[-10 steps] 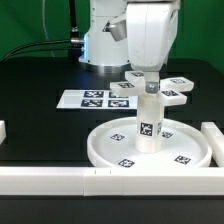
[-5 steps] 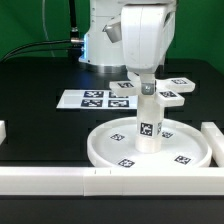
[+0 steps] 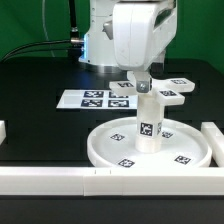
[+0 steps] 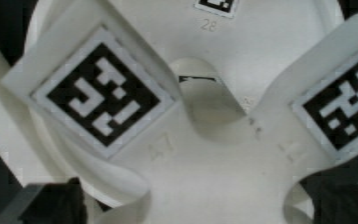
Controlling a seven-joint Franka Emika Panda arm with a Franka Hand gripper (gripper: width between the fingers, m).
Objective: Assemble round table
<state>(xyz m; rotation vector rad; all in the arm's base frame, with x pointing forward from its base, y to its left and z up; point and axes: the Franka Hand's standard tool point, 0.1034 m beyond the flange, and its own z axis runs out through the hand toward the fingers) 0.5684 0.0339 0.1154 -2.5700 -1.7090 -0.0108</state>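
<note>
Claw (image 3: 143, 86) open wide, jaws straddle star-shaped piece on top of post (image 3: 149, 120), no grip. Post stands upright in central hub of round disc (image 3: 110, 147), near front rail (image 3: 60, 180). Advice: center jaws on star-shaped piece, close square, twist without tilting.

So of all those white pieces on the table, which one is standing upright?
The cylindrical post, standing on end in the middle of the round disc, right under the pincer. The disc, the marker board and the border rails all lie flat.
</note>
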